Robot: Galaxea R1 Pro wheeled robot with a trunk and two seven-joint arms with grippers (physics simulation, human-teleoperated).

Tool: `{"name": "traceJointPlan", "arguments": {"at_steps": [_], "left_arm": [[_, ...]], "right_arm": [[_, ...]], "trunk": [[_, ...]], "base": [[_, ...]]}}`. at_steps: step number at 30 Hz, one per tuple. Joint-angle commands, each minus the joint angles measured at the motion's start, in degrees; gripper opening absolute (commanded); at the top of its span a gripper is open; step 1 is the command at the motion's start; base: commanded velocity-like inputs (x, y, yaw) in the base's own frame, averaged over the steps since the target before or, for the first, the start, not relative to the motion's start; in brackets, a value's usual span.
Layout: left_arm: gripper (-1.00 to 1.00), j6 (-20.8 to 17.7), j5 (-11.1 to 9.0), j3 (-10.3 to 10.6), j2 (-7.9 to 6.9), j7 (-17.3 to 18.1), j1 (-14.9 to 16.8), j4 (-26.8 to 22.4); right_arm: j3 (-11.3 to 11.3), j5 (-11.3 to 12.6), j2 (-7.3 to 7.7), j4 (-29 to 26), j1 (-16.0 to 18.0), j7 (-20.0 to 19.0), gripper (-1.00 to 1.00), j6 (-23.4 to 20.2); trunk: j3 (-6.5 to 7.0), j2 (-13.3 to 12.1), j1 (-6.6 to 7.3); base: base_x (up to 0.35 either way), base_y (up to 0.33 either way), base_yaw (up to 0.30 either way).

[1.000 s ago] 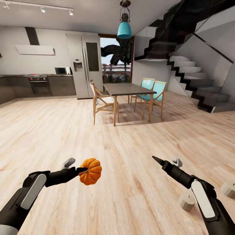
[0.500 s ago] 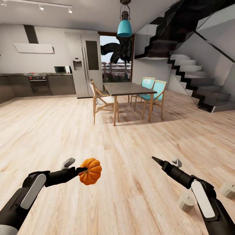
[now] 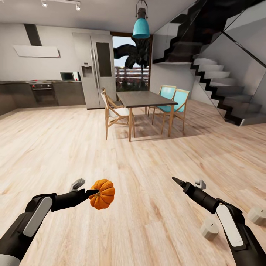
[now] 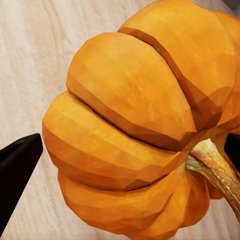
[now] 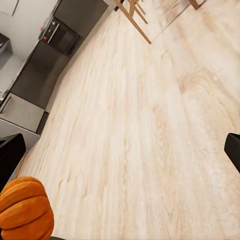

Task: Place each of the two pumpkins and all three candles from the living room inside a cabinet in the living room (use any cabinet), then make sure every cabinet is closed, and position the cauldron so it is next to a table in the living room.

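An orange ribbed pumpkin [image 3: 102,194] hangs above the wooden floor with my left gripper [image 3: 88,189] shut on it. The left wrist view brings the pumpkin [image 4: 130,125] up close between two black fingertips [image 4: 17,165], stem to one side. My right gripper [image 3: 186,181] stands open and holds nothing, off to the right at about the same height. Its wrist view looks down on bare floor with the pumpkin [image 5: 25,210] at a corner. Two pale stubby candles [image 3: 211,228] [image 3: 257,214] stand on the floor at the lower right, partly behind my right arm. The cabinet and cauldron are out of view.
A dark-topped dining table [image 3: 146,99] with wooden and teal chairs [image 3: 173,101] stands ahead. A grey kitchen with a fridge [image 3: 94,70] lines the far wall at left. A staircase [image 3: 221,85] rises at right. Open wooden floor [image 3: 140,166] lies between.
The whole head view has shifted a little, so the camera has moved. Both arms and the held pumpkin keep their places in the picture.
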State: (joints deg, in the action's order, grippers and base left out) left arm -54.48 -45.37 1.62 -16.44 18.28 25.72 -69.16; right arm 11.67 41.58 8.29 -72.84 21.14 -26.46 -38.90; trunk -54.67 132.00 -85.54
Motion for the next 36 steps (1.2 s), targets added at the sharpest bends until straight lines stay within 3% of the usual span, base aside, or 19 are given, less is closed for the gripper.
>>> {"name": "traceJointPlan", "arguments": {"at_steps": [1,14,18,19,20,22,25,27,29,32,36], "left_arm": [[-1.00,-0.11,0.28,0.04,-0.02,0.35,0.03,-0.01],[-1.00,-0.05,0.99,0.12,-0.08,-0.99,0.05,0.69],[-1.00,0.02,1.28,0.25,0.27,-6.56,0.11,0.76],[-1.00,0.25,1.38,0.31,0.54,-11.93,0.11,0.78],[-1.00,0.32,1.37,0.32,0.59,-13.17,0.12,0.78],[-1.00,0.64,1.51,0.46,1.45,-17.73,0.14,0.78],[-1.00,0.87,1.68,0.59,2.75,-21.23,0.15,0.80],[-1.00,1.39,1.70,0.58,3.07,-23.35,0.17,1.02],[-1.00,2.72,1.69,0.62,3.19,-25.05,0.18,1.24],[-1.00,4.42,1.68,0.71,3.31,-27.64,0.17,1.48],[-1.00,5.30,1.64,0.81,3.34,-29.75,0.19,1.69]], "right_arm": [[0.10,0.17,-0.02,-0.02,0.04,-0.09,1.00,-0.40],[0.01,-0.72,-0.03,0.02,0.04,0.39,1.00,-0.15],[0.03,-0.86,0.00,0.05,0.04,0.85,1.00,-0.22],[0.05,-1.27,0.10,0.96,0.04,2.48,1.00,0.09],[0.04,-1.63,0.09,1.43,0.04,2.98,1.00,0.17],[-0.34,-5.85,0.07,4.20,0.04,5.06,1.00,0.40],[-0.90,-15.63,-0.10,6.29,0.04,6.17,1.00,0.66],[-1.01,-21.92,-1.11,8.14,0.04,6.42,1.00,2.07],[-1.02,-26.24,-2.79,10.18,0.04,6.59,1.00,5.16],[-1.05,-29.99,-4.41,12.37,0.04,8.14,1.00,9.00],[-1.11,-31.07,-5.58,14.09,0.04,13.40,1.00,10.16]], "trunk": [[0.03,-0.39,0.24],[1.13,-5.60,3.09],[1.53,-7.21,3.97],[1.67,-7.61,4.19],[1.82,-8.01,4.41],[2.15,-8.81,4.85],[2.67,-10.02,5.51],[3.03,-10.82,5.95],[3.39,-11.62,6.39],[3.93,-12.82,7.05],[4.64,-14.43,7.92]], "base": [[0.000,0.000,0.000],[0.000,0.000,0.000],[0.000,0.000,0.000],[0.000,0.000,0.000],[0.000,0.000,0.000],[0.000,0.000,0.000],[0.000,0.000,0.000],[0.000,0.000,0.000],[0.000,0.000,0.000],[0.000,0.000,0.000],[0.000,0.000,0.000]]}}
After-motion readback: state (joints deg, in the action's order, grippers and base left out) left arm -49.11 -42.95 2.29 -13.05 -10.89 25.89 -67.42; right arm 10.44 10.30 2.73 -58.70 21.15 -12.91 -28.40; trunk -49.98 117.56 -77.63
